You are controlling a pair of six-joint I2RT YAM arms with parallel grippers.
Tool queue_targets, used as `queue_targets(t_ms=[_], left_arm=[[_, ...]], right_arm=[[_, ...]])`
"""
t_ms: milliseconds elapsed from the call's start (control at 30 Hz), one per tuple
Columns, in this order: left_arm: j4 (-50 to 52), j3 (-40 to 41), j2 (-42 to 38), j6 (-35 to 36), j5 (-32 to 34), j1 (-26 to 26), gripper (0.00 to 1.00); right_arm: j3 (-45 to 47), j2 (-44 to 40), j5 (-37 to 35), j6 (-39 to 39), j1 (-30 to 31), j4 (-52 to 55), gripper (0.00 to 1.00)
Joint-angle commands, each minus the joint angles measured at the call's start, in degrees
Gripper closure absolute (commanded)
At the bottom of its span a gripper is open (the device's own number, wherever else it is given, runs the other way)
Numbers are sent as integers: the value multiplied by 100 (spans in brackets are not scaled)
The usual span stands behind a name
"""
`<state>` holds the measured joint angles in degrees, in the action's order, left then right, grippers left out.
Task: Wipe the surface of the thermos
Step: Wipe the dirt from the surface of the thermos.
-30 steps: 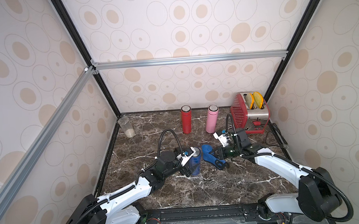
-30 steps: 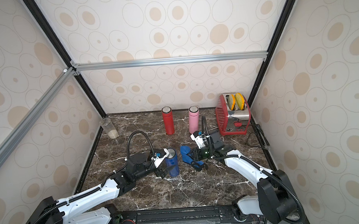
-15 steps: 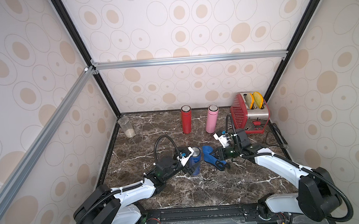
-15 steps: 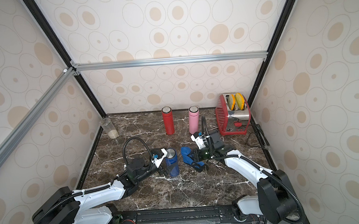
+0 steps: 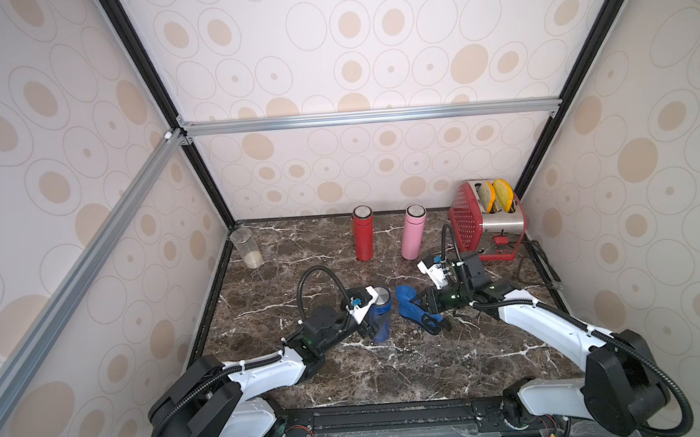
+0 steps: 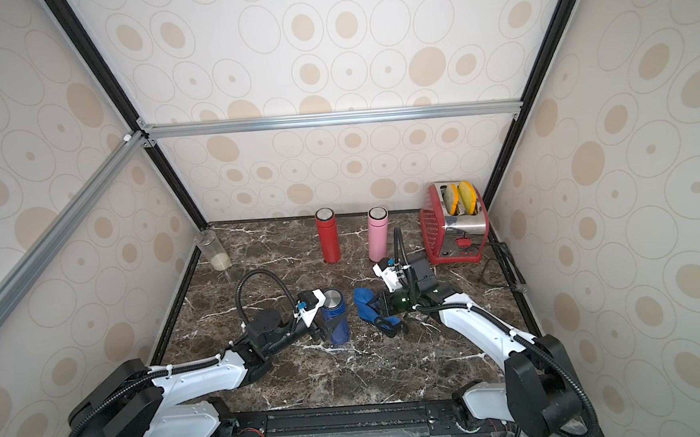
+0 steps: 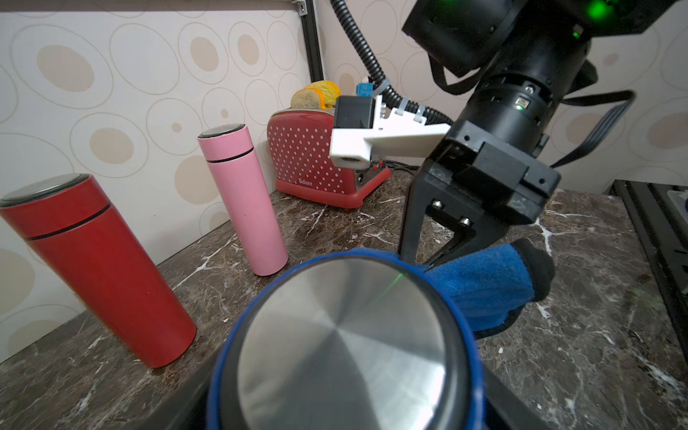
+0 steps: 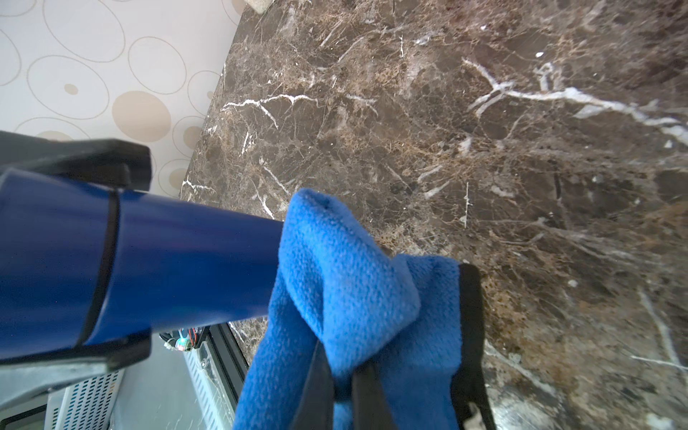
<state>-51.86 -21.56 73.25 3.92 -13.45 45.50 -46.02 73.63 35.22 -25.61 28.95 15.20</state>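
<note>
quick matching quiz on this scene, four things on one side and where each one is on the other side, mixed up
Things:
1. blue thermos
2. blue cloth
3. toaster
4. clear jar

Places:
A. back left corner
B. pinched in the right gripper
C. between the fingers of the left gripper
D. back right corner

Pairs: 1-C, 2-B, 3-D, 4-A
</note>
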Motion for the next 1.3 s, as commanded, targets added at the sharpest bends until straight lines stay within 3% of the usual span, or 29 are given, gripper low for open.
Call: queue_targets(t_ms=[0, 67, 233, 300, 633, 1267], left_arm=[[-296, -100, 40, -82, -187, 4, 30], [-248, -128, 40, -70, -285, 8, 42], [-104, -185, 27, -36, -307, -1, 90], [73, -280, 48, 14, -329, 2, 100], [190, -487, 278, 38, -437, 3, 100], [235, -425, 49, 56, -470, -4, 100]], right_arm=[[-211, -218, 11, 114, -38, 156, 100], [-254, -306, 11, 101, -33, 235, 100], [-424, -673, 122, -24, -30, 357, 100], [-510, -827, 180, -137, 10, 317, 100], [-1490, -739, -590, -204, 1152, 682, 100], [-2455, 1242, -1105, -75, 1664, 571, 100]])
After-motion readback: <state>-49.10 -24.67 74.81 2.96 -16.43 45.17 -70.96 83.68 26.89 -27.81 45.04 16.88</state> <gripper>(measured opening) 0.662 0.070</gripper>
